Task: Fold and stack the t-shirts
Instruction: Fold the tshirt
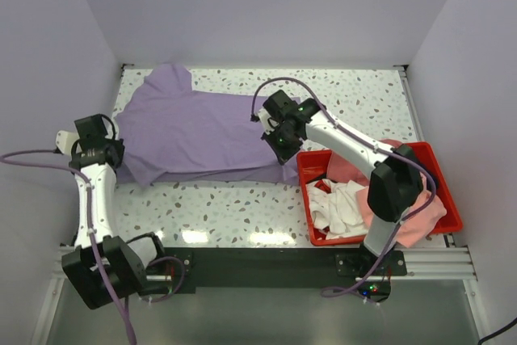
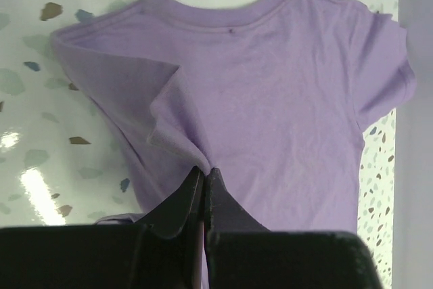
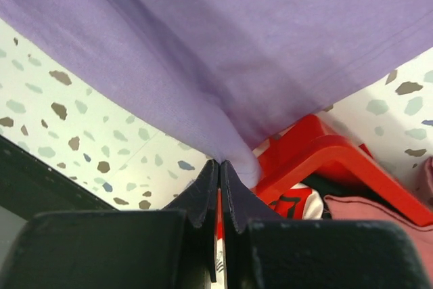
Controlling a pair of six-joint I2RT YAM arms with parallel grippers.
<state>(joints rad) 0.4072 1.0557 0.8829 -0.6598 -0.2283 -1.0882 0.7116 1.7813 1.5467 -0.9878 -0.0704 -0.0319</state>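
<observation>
A purple t-shirt (image 1: 194, 131) lies spread on the speckled table, collar to the left. My left gripper (image 1: 109, 153) is shut on its near sleeve side, fabric pinched at the fingertips; the shirt fills the left wrist view (image 2: 284, 113). My right gripper (image 1: 284, 147) is shut on the shirt's hem corner by the red bin and lifts it; the cloth drapes over the right wrist view (image 3: 243, 52). More shirts, white (image 1: 339, 206) and pink (image 1: 416, 212), lie crumpled in the bin.
A red plastic bin (image 1: 443, 175) stands at the right front of the table, its corner just under my right gripper (image 3: 318, 160). White walls close the table on the left, back and right. A black rail runs along the near edge.
</observation>
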